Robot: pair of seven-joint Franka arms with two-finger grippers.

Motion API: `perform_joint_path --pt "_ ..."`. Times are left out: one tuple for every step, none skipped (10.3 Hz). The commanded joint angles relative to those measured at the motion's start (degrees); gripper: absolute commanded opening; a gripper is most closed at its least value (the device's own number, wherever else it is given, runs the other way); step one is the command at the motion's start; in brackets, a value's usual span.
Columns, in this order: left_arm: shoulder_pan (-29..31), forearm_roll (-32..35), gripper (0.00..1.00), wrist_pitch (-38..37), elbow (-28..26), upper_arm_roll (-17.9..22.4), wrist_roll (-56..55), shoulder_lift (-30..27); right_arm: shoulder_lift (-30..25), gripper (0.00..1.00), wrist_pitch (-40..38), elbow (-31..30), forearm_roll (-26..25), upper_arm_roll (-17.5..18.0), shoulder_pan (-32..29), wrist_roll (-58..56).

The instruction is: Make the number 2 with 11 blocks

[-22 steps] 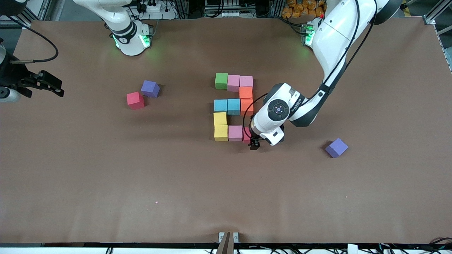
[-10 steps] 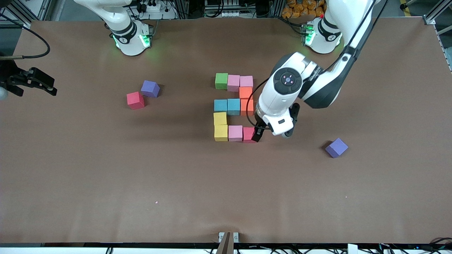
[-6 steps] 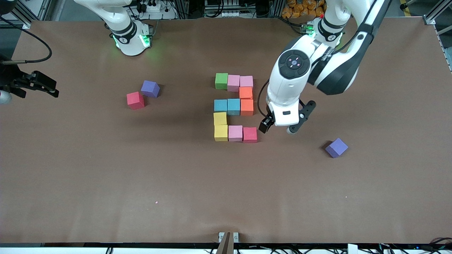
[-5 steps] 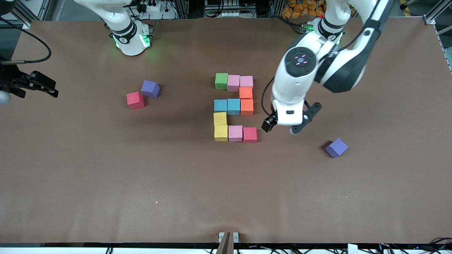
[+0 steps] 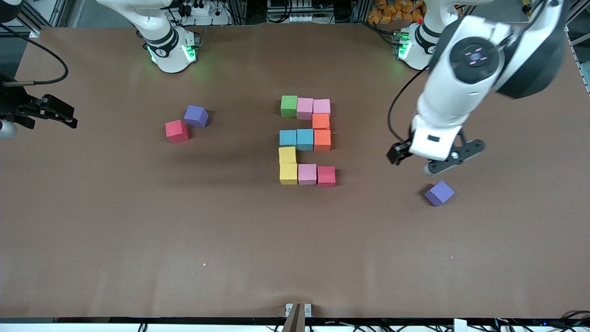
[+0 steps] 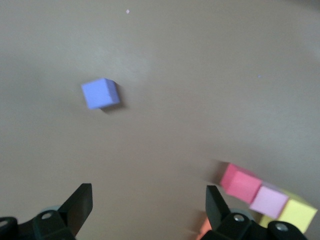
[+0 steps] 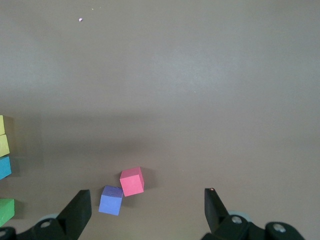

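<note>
The number 2 (image 5: 305, 140) lies mid-table, all eleven blocks edge to edge. The left gripper (image 5: 433, 159), jaws spread and empty, hangs between it and a purple cube (image 5: 439, 192); the right gripper (image 5: 55, 110), jaws spread, waits at the table's edge. Only parking remains, I judge.

Purple cube (image 6: 100, 93), red block (image 6: 240, 183) below empty claw (image 6: 149, 207)

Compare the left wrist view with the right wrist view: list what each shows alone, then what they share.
Left wrist view only: the open left gripper, a lone purple cube, and the digit's red cube and pink cube.
Right wrist view only: the open right gripper, a loose red cube touching a second purple cube, and the digit's blue cube and green cube.
Both: the brown table and a yellow cube of the digit.
</note>
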Motion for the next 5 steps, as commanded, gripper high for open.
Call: perform_joint_path --pt "3.2 -1.5 1.0 -4.5 1.3 -0.6 11.6 -2.9 -0.6 1.0 0.3 -0.7 -0.7 0.9 -1.1 -0.6" --pt "3.6 -1.5 1.0 -6.6 2.7 -0.5 13.1 -2.9 -0.7 1.0 0.2 -0.7 -0.7 0.9 -1.2 -0.7" --pt "5.2 -1.7 1.0 -8.3 4.0 -0.6 17.2 -2.9 -0.7 1.0 0.1 -0.8 -0.8 0.9 -1.2 -0.7" --pt "6.9 -2.6 1.0 -10.0 4.2 -0.6 21.1 -3.6 -0.7 1.0 0.2 -0.8 -0.8 0.9 -1.2 -0.6" --pt "8.6 -4.8 1.0 -10.2 4.2 -0.6 21.9 -4.1 -0.5 1.0 0.2 -0.8 -0.8 0.9 -1.1 -0.5"
